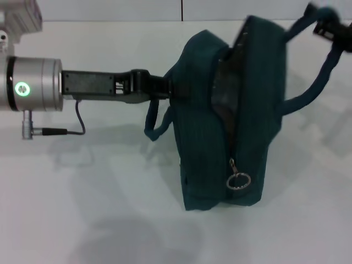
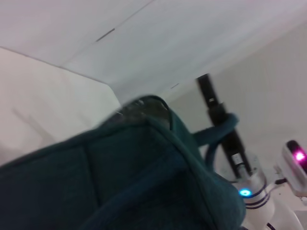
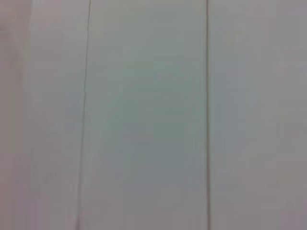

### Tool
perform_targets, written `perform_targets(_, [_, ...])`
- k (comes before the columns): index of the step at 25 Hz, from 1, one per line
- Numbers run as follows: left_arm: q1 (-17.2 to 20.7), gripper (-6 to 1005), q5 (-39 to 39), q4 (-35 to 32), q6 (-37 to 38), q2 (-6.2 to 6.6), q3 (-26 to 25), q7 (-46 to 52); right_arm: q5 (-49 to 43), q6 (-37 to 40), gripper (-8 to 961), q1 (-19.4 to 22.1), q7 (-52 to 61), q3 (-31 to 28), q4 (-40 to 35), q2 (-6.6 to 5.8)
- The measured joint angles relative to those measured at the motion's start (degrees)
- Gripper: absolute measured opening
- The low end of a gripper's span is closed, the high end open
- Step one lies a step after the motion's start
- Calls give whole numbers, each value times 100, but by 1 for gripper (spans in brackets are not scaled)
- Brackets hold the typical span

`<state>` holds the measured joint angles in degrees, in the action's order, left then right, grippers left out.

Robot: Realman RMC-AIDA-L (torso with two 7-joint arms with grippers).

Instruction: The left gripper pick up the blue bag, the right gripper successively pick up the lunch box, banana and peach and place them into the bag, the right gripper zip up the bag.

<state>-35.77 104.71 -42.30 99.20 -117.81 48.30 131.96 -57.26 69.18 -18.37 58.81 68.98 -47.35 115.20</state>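
Note:
The blue bag stands upright on the white table, and its side fills the lower part of the left wrist view. Its zipper runs down the front to a ring pull near the bottom, and the upper part gapes open. My left gripper reaches in from the left and is shut on the bag's left side, above a hanging strap loop. My right gripper is at the far upper right with the bag's other strap pulled taut up to it; the strap wraps it in the left wrist view. No lunch box, banana or peach shows.
The white table spreads around the bag. A cable hangs under my left wrist. The right wrist view shows only a pale panelled surface.

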Motion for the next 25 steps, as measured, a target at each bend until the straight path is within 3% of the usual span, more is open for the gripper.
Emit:
perform_targets(9, [-21,54,37,311,-88,1,0,-322,-1288,-653,857,-3,1012,-14,4,1])
perform_targets(16, [12,54,42,316,-88,54,-4,-368,-1792,672,857,100,2031,-141,-82,-110])
perform_targets(21, [14,54,46,319,-144,58,-5,-473,-1494,2032,858,206,1553,-698,8,-38])
perform_targets(25, [11,54,39,319,-231,26,-5,-574,-1482,3356,858,143,1493,-666,69,-55])
